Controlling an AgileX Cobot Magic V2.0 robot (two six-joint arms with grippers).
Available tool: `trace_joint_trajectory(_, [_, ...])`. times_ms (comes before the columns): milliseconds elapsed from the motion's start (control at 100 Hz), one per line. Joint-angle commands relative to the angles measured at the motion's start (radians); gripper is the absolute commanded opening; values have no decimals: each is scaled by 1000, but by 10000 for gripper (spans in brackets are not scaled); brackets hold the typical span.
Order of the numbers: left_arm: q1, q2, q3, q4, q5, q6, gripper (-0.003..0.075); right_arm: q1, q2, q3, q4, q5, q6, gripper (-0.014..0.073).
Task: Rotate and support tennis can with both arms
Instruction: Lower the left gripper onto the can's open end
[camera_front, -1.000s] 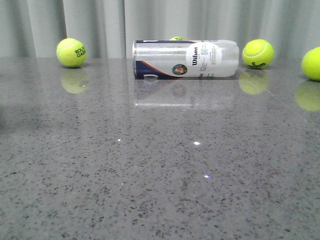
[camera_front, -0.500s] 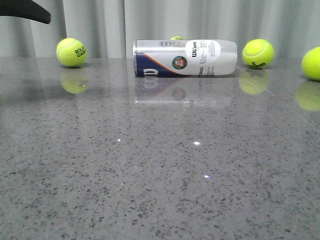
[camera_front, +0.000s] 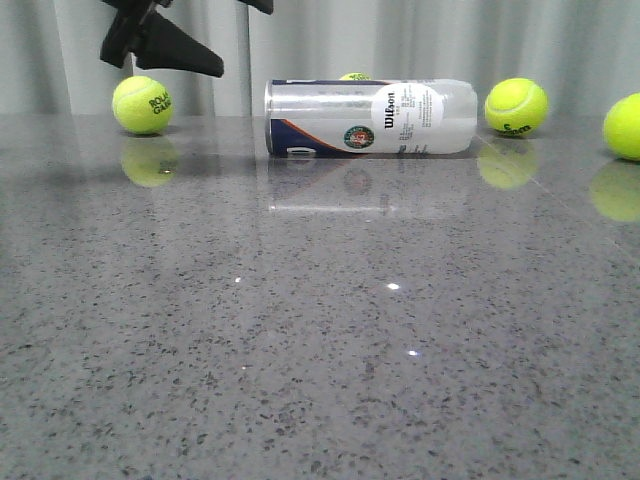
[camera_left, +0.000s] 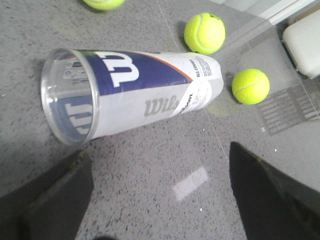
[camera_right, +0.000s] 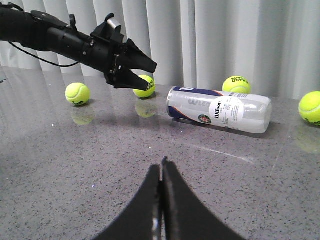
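Observation:
The tennis can (camera_front: 370, 117) lies on its side at the back of the grey table, its open clear end to the left. My left gripper (camera_front: 245, 40) is open and empty, in the air just left of and above that end, not touching it. In the left wrist view the can (camera_left: 135, 95) lies beyond the spread fingers (camera_left: 50, 200), with the left gripper (camera_left: 159, 152) over bare table. My right gripper (camera_right: 161, 167) is shut and empty, high over the table and well short of the can (camera_right: 220, 109). The left arm (camera_right: 60, 37) shows there too.
Yellow-green tennis balls lie around the can: one at the left (camera_front: 143, 104), one at the right (camera_front: 516, 107), one at the far right edge (camera_front: 625, 126), one behind the can (camera_front: 353, 76). Grey curtain stands behind. A white object (camera_left: 302, 42) sits beyond the table edge.
My left gripper has come in from the upper left and moved right toward the can's left end. The can rocked slightly and its label is back where it was.

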Motion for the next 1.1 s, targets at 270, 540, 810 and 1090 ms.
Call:
trace_joint_trajectory(270, [-55,18,-69,-71,-79,4,538,-1,9,-23,-2,-75,-7,-60])
trace_joint_trajectory(540, [-98,30,-69,-71,-185,53,538,-1,9,-23,-2,-75,-7,-60])
trace_joint_trajectory(810, [-113,52,-69,-58,-288,55,538,-1,9,-23,-2,-75,-7,-60])
trace_joint_trajectory(1090, [-125,89,-69,-67,-272,61,538,-1,9,-23,-2,-75,-7,-60])
